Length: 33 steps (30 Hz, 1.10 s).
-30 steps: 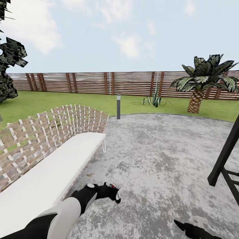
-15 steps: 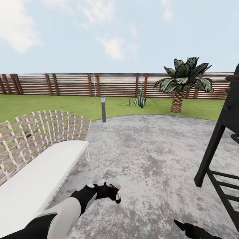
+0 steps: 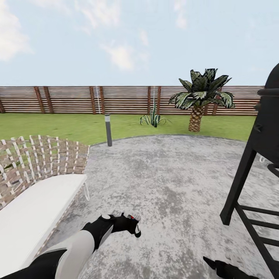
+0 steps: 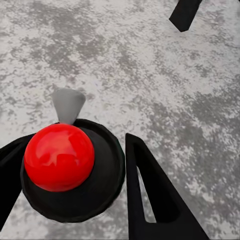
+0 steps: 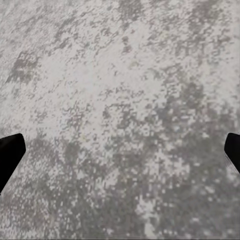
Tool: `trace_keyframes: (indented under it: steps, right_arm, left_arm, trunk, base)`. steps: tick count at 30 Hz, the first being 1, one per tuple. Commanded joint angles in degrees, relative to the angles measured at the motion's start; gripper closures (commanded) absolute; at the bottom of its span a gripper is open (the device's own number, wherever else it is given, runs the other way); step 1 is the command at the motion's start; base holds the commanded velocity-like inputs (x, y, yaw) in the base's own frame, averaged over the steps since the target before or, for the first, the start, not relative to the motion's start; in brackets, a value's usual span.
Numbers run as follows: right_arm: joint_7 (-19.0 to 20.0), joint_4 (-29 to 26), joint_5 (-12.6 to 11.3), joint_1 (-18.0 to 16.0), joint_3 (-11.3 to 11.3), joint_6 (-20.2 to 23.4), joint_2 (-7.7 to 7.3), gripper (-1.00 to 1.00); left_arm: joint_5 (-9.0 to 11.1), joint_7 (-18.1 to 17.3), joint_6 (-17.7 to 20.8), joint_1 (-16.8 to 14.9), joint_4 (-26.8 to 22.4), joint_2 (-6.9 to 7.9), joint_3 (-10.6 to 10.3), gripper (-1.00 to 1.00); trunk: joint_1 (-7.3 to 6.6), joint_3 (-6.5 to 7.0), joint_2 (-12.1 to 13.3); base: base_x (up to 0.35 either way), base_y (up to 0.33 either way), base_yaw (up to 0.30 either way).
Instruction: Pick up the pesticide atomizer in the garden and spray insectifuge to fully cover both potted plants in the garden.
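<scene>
Grey paving (image 3: 170,182) runs out to the lawn (image 3: 58,128), slatted wooden fence (image 3: 77,100) along the back. Palm (image 3: 199,97) and a spiky plant (image 3: 153,118) sit at the paving's far edge, a short post light (image 3: 108,130) too. Wicker bench (image 3: 35,186) on the left edge, black grill (image 3: 259,155) on the right.
</scene>
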Motion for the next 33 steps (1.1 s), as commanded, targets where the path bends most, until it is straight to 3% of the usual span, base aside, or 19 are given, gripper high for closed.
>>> trace_keyframes:
  steps: [1,33]
  right_arm:
    - [0.4,-0.1,0.4,0.0,-0.5,0.4,0.04,-1.00]
    - [0.3,-0.1,0.5,0.0,-0.4,0.3,0.09,-1.00]
  left_arm:
    - [-0.6,-0.2,-0.1,0.0,-0.1,-0.02,0.5,1.00]
    - [-0.6,-0.2,-0.1,0.0,0.0,-0.02,0.5,1.00]
  trunk:
    - [0.02,-0.06,0.0]
    - [0.02,-0.06,0.0]
  base:
    - [0.337,-0.001,-0.004]
    - [0.337,-0.066,0.000]
